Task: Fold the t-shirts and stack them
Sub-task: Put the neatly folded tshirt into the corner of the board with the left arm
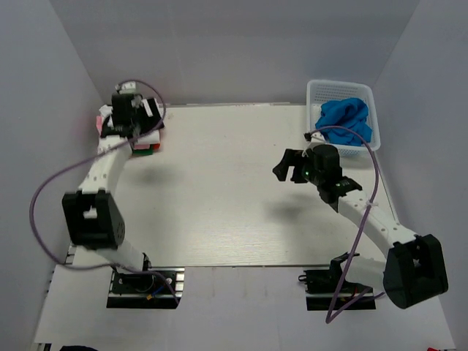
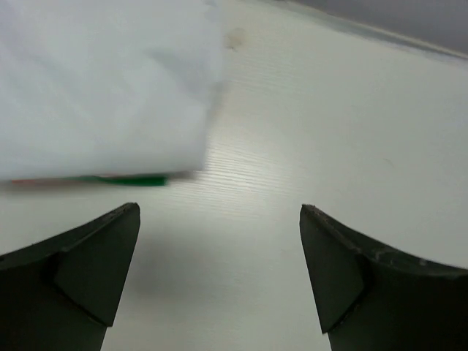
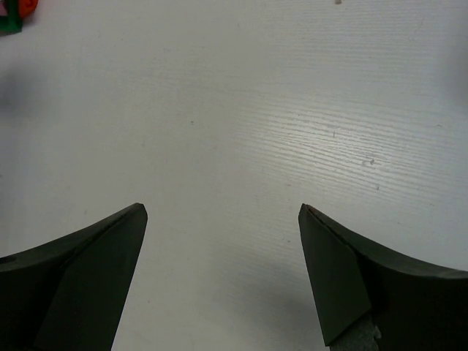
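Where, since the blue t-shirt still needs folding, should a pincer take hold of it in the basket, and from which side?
Probably a raised fold near the middle of the blue t-shirt, from straight above. It lies crumpled in the white basket, whose walls block any sideways approach. The right pincer, open and empty, is the nearer one.

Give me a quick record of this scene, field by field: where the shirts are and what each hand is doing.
folded stack: far-left part of the table, white t-shirt on top, green and red edges beneath
blue t-shirt: unfolded, bunched in the basket, far right
left hand: open, at the stack's edge, holding nothing
right hand: open, over bare table, holding nothing
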{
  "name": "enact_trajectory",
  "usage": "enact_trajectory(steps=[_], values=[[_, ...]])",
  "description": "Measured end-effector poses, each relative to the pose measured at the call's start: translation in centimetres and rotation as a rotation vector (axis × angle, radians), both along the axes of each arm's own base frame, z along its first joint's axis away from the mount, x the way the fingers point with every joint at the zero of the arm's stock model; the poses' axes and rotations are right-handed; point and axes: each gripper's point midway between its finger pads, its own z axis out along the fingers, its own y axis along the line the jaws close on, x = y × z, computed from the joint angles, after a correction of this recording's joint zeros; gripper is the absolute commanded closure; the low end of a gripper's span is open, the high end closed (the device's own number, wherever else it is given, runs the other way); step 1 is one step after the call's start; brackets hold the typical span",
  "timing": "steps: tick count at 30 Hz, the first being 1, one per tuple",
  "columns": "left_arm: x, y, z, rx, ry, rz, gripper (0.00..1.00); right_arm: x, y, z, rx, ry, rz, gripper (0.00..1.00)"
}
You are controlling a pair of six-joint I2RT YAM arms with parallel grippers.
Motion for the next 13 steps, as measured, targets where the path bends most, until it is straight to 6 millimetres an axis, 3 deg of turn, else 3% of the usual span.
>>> enact_trajectory(steps=[4, 6, 9, 13], values=[[-8.9, -9.2, -0.8, -0.174, -0.084, -0.202, 0.0, -1.1, -0.4, -0.2, 0.016, 0.001, -0.008, 0.1], [-13.0, -11.6, -2.1, -0.232, -0.086, -0.27, 0.0, -1.8, -0.5, -0.4, 0.027, -0.001, -0.01, 0.1], [-16.8, -11.9, -3.4, -0.283, -0.101, -0.271, 0.0, -3.0, -0.8, -1.2, 0.041, 0.011, -0.01, 0.1], [-17.9, -11.6, -2.6, -0.306, -0.146, -0.251, 0.0, -3.9, -1.0, -2.7, 0.047, 0.041, -0.016, 0.1]])
